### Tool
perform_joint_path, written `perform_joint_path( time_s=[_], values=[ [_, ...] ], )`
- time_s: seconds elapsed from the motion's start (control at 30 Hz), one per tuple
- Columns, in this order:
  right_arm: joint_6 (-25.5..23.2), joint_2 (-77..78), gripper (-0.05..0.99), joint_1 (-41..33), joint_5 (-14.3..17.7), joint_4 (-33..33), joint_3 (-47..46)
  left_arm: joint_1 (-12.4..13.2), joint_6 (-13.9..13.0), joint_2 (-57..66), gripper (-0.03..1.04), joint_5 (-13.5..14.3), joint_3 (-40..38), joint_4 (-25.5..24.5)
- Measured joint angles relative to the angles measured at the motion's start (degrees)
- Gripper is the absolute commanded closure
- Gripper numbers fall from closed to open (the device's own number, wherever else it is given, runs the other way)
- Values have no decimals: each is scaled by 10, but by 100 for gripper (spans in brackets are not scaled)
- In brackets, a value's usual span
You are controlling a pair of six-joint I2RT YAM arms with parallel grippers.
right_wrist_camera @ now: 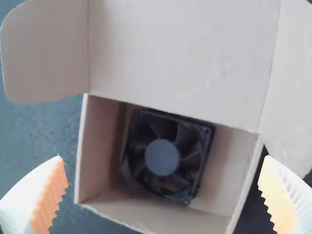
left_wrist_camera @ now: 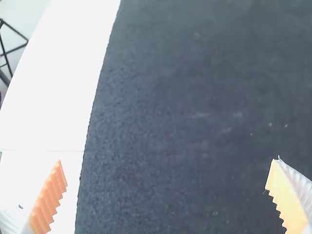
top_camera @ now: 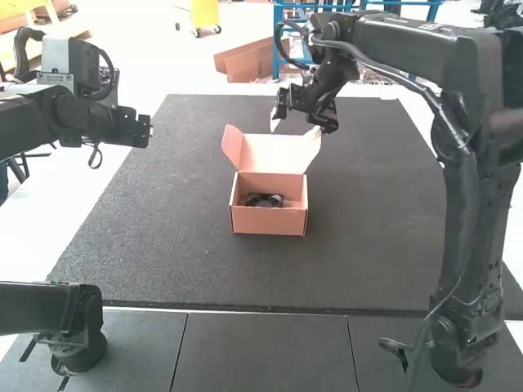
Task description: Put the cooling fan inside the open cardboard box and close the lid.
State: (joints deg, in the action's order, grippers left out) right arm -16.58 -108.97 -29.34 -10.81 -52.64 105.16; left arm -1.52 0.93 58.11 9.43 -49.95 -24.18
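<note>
The black mat (top_camera: 163,204) is stretching wide under my arms. The cardboard box (top_camera: 270,214) is sitting mid-mat, its lid (top_camera: 274,153) standing up. My right gripper (top_camera: 302,121) is hovering above that lid, fingers spread and holding nothing. My left gripper (left_wrist_camera: 165,168) is hanging released over the mat's left edge. The cooling fan (right_wrist_camera: 163,158) is lying flat inside the box.

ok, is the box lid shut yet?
Open. The lid stands upright at the far edge of the cardboard box, and the cooling fan lies flat inside, visible through the uncovered top.

A dark, grainy mat (top_camera: 147,212) lies spread flat across the table. The pale table (left_wrist_camera: 53,97) shows beside its edge.
</note>
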Motion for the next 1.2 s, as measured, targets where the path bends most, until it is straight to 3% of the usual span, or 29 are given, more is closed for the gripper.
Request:
perform_joint_path(
  time_s=[0.23, 0.5, 0.93, 1.2],
  values=[
    [50, 127, 3, 21, 55, 102, -161, 0, 0, 31, 4, 0, 0, 13],
    [63, 202, 3, 31, 83, 213, -290, -2, 0, 67, 4, 0, 0, 39],
    [64, 210, 3, 98, 98, 302, -318, -65, 17, 170, 4, 0, -37, 74],
    [64, 191, 3, 99, 98, 319, -315, -71, 27, 234, 4, 0, -81, 101]
  ],
)
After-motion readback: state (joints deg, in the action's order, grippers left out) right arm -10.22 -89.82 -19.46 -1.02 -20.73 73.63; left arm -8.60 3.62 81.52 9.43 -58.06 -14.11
